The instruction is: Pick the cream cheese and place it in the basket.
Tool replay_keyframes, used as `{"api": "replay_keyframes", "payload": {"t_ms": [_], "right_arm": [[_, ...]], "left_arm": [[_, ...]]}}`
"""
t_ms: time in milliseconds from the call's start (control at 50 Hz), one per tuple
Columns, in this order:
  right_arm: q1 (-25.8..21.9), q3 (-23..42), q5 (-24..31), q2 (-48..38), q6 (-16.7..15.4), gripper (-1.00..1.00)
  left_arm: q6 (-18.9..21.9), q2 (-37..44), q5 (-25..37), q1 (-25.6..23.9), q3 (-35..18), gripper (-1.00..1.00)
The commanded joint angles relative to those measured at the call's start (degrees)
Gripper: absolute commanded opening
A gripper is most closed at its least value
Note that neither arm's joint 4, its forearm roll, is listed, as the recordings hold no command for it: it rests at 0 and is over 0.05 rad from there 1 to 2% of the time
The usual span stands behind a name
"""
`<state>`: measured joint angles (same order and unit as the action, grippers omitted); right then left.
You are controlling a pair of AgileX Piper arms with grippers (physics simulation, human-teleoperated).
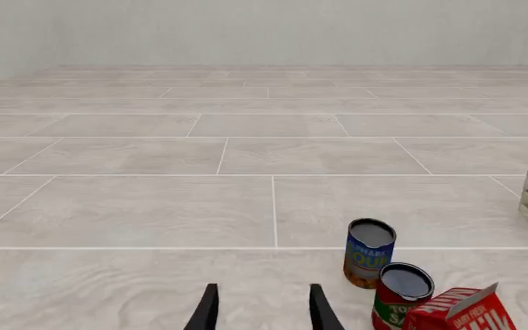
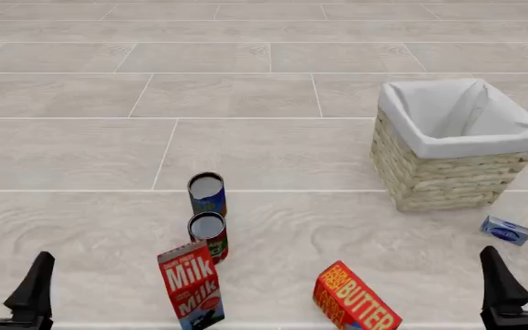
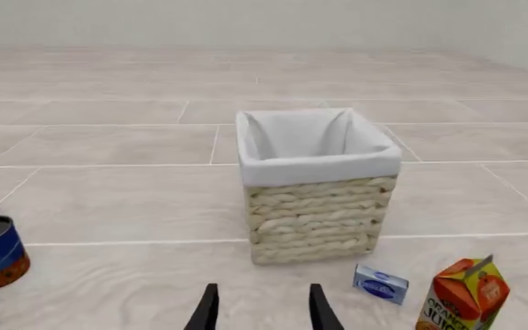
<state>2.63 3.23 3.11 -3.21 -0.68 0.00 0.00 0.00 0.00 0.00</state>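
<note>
Two cans stood one behind the other left of centre – a blue-labelled can (image 2: 207, 193) farther out and a red-and-green can (image 2: 209, 235) nearer – with a red milk carton (image 2: 190, 284) just in front of them and an orange butter box (image 2: 355, 300) to its right. An orange juice carton (image 3: 463, 293) showed clearly only in the right wrist view, just beside the cream cheese (image 2: 506, 230). None of these lay between the cream cheese and the basket (image 2: 452, 172).

The floor to the left and beyond the basket lay bare and wide.

The cream cheese was a small flat pale-blue box with a dark oval label, lying near the basket's front right corner, apart from it.

The left gripper (image 2: 7, 275) and right gripper (image 2: 525, 271) sat low at the near edge – both spread apart and holding nothing.
</note>
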Motion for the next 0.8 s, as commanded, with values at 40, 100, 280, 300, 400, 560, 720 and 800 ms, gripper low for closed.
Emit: {"api": "replay_keyframes", "payload": {"t_ms": [40, 100, 280, 300, 400, 560, 720, 800], "right_arm": [[-2.69, -2.81, -2.57, 2.89, 0.86, 1.0], [-2.71, -2.71, -2.38, 2.98, 0.96, 1.0], [-2.1, 0.55, 0.21, 3.1, 1.09, 1.0], [-1.62, 2.74, 2.15, 3.18, 1.59, 1.0], [-1.66, 6.07, 5.37, 3.17, 0.59, 1.0], [-0.84, 9.73, 10.41, 3.12, -0.68, 1.0], [0.14, 17.74, 16.52, 1.08, -0.41, 1.0], [-0.95, 20.99, 17.39, -4.93, -2.68, 1.0]], "left_arm": [[0.0, 0.0, 0.0, 0.0, 0.0, 1.0], [0.0, 0.0, 0.0, 0.0, 0.0, 1.0], [0.0, 0.0, 0.0, 0.0, 0.0, 1.0], [0.0, 0.0, 0.0, 0.0, 0.0, 1.0], [0.0, 0.0, 0.0, 0.0, 0.0, 1.0], [0.0, 0.0, 0.0, 0.0, 0.0, 1.0], [0.0, 0.0, 0.0, 0.0, 0.0, 1.0], [0.0, 0.0, 0.0, 0.0, 0.0, 1.0]]}}
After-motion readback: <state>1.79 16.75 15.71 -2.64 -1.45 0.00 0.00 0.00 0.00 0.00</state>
